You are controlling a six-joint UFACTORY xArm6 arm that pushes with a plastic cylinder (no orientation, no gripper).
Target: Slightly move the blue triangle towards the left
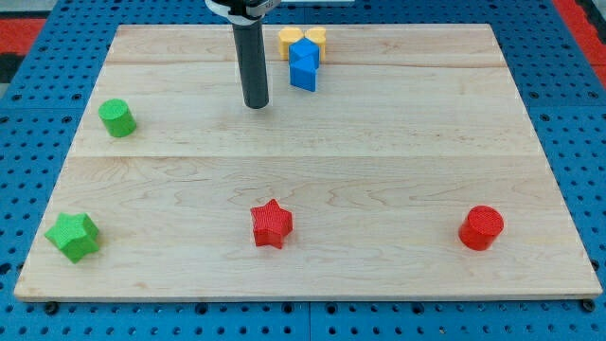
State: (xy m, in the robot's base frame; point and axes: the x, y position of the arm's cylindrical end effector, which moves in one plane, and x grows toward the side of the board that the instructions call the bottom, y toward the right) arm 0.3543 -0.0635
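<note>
The blue block, an angular shape that may be the triangle, stands near the view's top centre of the wooden board. It touches another blue block just above it, with two yellow blocks behind that one. My tip is at the lower end of the dark rod, to the left of the blue block and slightly below it, a short gap apart.
A green cylinder sits at the left. A green star is at the bottom left. A red star is at the bottom centre. A red cylinder is at the bottom right. Blue pegboard surrounds the board.
</note>
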